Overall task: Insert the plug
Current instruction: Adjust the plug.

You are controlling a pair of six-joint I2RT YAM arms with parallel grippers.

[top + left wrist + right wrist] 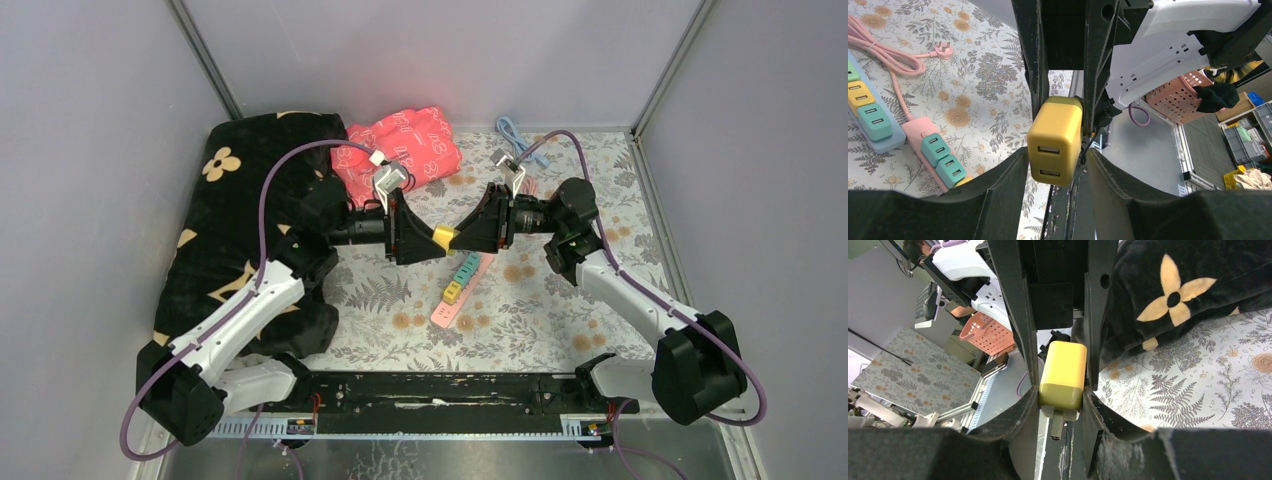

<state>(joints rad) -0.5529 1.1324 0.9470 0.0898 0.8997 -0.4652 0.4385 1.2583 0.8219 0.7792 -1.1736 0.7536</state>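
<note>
The plug (441, 237) is a yellow USB charger cube held in the air between my two grippers above the floral table. My right gripper (455, 238) is shut on it; in the right wrist view both fingers press the plug (1064, 375) at the gripper (1061, 395), and its metal prong points toward the camera. My left gripper (432, 240) surrounds the other end. In the left wrist view the plug (1055, 140) shows two USB ports and touches one finger of the gripper (1057, 157), with a gap at the other. A pink power strip (447, 308) lies below.
The power strip (923, 135) carries teal and yellow adapters, and its pink cord (895, 57) loops beside it. A black flowered cushion (250, 220) fills the left side. A red cloth bag (405, 140) and a blue cable (512, 135) lie at the back.
</note>
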